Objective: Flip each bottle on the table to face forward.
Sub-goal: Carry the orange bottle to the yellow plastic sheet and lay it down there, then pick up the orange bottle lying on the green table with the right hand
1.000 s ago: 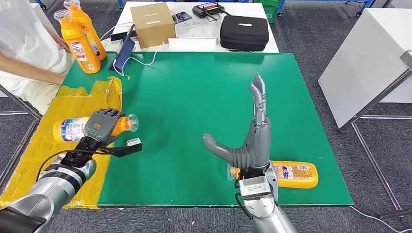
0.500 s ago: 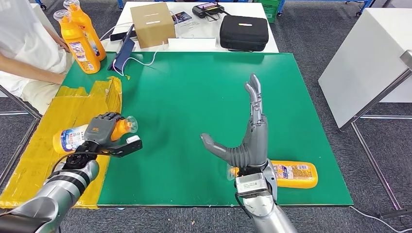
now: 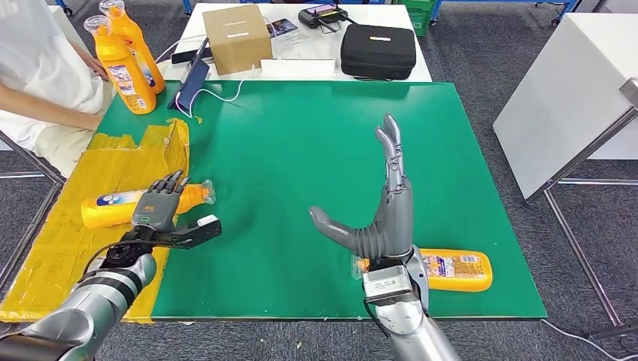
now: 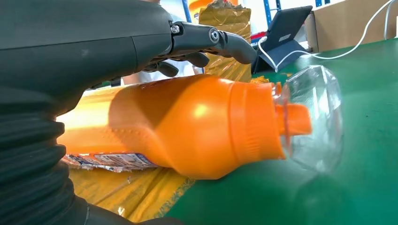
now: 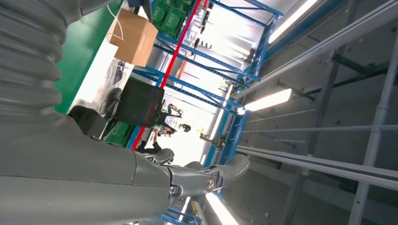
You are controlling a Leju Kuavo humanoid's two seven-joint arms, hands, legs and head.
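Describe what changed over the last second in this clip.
The left hand opened its fingers and let go of the left bottle, which now lies flat on the yellow tape. The right hand edged left, staying open and raised. The right bottle stayed put.

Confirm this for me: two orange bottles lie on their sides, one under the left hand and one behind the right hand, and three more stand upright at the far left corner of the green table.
Not three: the head view shows two upright orange bottles at the far left corner. The rest holds: one lying bottle is under the left hand, the other lying bottle behind the raised right hand on the green table.
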